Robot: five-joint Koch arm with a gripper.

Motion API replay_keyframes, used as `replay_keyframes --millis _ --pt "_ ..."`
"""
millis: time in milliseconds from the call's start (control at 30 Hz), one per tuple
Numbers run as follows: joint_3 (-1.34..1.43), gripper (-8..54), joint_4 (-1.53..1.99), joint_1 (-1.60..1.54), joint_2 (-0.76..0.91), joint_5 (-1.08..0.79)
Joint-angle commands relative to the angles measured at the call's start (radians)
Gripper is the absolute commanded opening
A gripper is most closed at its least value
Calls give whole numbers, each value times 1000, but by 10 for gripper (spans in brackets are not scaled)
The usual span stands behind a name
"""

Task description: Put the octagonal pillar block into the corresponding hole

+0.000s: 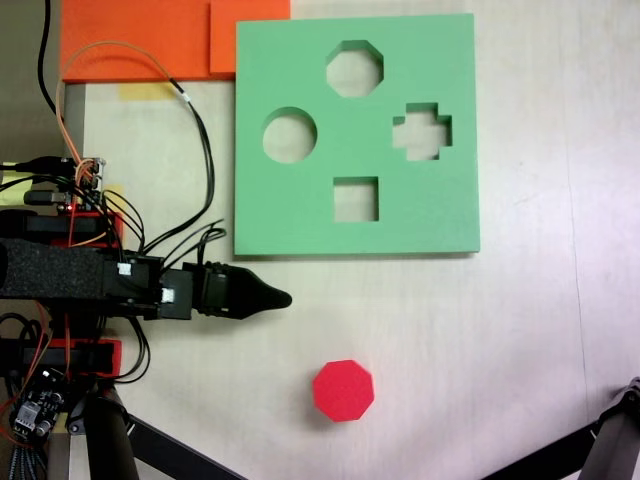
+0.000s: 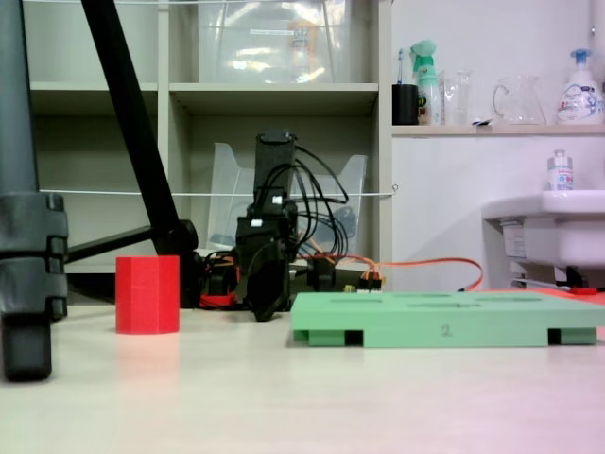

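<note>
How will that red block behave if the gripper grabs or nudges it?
The red block looks like foam, so probably light and slightly squashy. Standing upright on a flat base, it should slide rather than roll. Its flat side faces likely give the jaws decent grip.

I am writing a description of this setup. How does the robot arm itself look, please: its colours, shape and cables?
The arm is mostly black, with red parts near its base. The gripper tapers to a dark pointed tip. Black cables loop above it, and thin orange wires run from the base. In the low fixed view it shows black, draped with cables.
</note>
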Motion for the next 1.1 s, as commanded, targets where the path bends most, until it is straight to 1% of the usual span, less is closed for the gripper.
replay_keyframes --millis 0,33,133,167,233,300,367,467,500,567,667,767,867,900,933,967,1033,1067 --pt "71 338 -3 -5 77 261" --pt "67 337 -51 -5 75 390" --pt "34 337 -216 3 77 661" --pt "26 337 -256 8 77 715" --pt "-40 330 -282 32 77 739" --pt "-130 321 -233 63 78 765" --pt "-318 320 -52 106 78 884" --pt "-660 319 383 124 77 1080" --pt "-778 311 555 123 75 1144" --pt "-907 294 718 123 71 1210" --pt "-1017 287 897 140 52 1238" --pt "-1100 287 971 216 17 1236" --pt "-1289 288 1177 308 -92 1227" --pt "-1373 302 1266 333 -144 1207" --pt "-1483 367 1381 334 -222 1193" --pt "-1588 397 1496 342 -299 1186" --pt "-1853 439 1758 359 -525 1140" --pt "-1871 461 1764 365 -549 1140"
